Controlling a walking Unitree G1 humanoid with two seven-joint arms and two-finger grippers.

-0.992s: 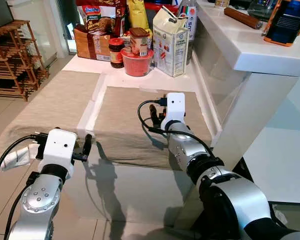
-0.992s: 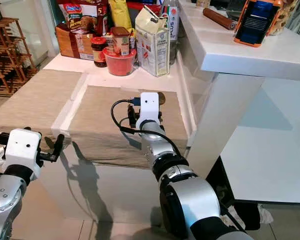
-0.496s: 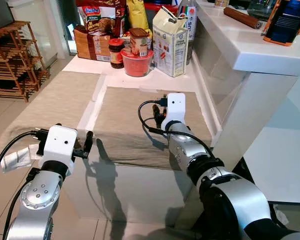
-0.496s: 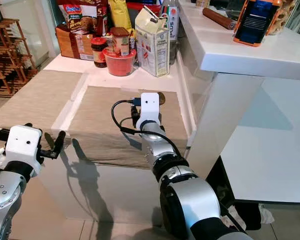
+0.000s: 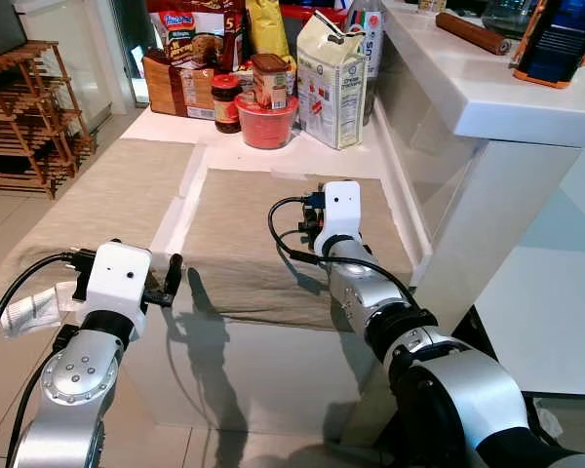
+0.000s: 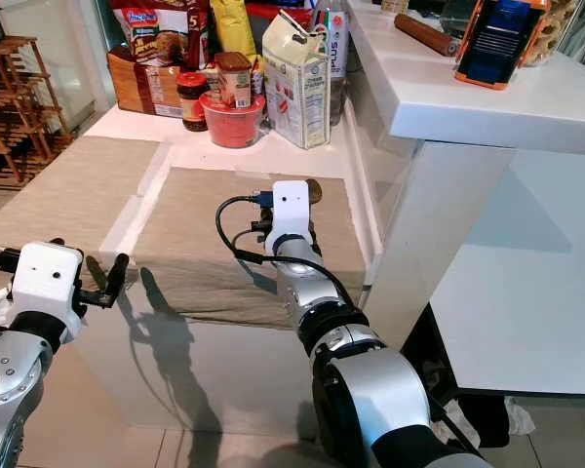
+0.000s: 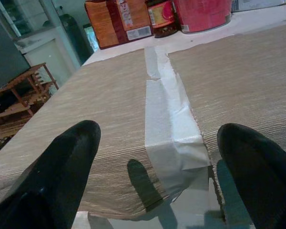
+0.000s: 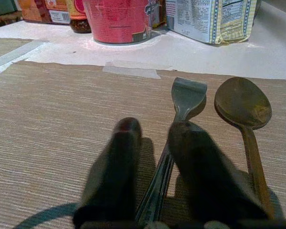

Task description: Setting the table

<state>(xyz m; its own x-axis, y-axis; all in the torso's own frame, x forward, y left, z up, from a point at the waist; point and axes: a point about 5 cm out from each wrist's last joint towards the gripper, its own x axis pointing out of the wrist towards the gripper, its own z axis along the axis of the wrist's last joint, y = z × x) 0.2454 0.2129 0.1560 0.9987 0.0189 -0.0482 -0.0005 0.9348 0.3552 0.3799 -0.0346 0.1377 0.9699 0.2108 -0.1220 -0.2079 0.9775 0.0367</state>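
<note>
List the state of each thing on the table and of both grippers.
fork: flat on the right placemat, handle between the right gripper fingers
spoon: flat beside the fork
left gripper: open, holding nothing
milk carton: upright
red tub: upright

Two beige placemats (image 5: 273,239) (image 5: 107,200) lay on the table. On the right one rested one fork (image 8: 181,102) and one spoon (image 8: 243,107). Behind stood one red tub (image 5: 267,124), one carton (image 5: 333,83) and two jars (image 5: 227,102) (image 5: 271,80).
</note>
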